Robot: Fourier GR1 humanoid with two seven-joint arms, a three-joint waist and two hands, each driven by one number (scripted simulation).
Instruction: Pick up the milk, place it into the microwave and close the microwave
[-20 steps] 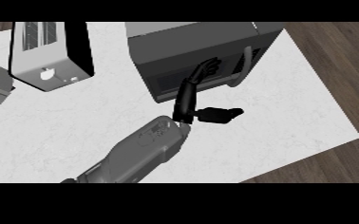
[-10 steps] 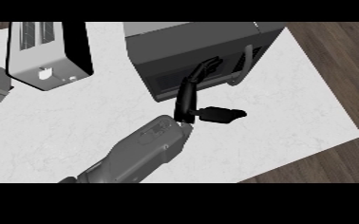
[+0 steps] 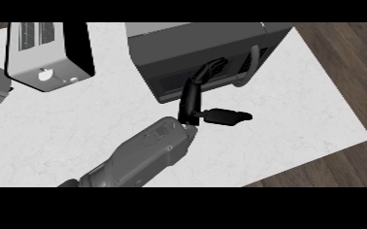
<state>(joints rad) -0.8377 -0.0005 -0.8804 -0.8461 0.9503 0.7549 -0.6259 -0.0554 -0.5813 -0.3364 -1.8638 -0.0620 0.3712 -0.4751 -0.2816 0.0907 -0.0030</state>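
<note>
Now, in the head view, the left hand (image 3: 192,102) is open, its straight fingers (image 3: 208,73) touching the door front of the microwave (image 3: 186,43), just left of the handle (image 3: 249,68). Its thumb points right. The milk is hidden.

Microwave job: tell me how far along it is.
Looks done: no milk shows on the counter, so it is probably inside the microwave, though that is hidden. In hand: the left hand lays straight fingers on the door beside its handle, and the door looks flush with the body. Left: likely only to draw the hand back.
</note>
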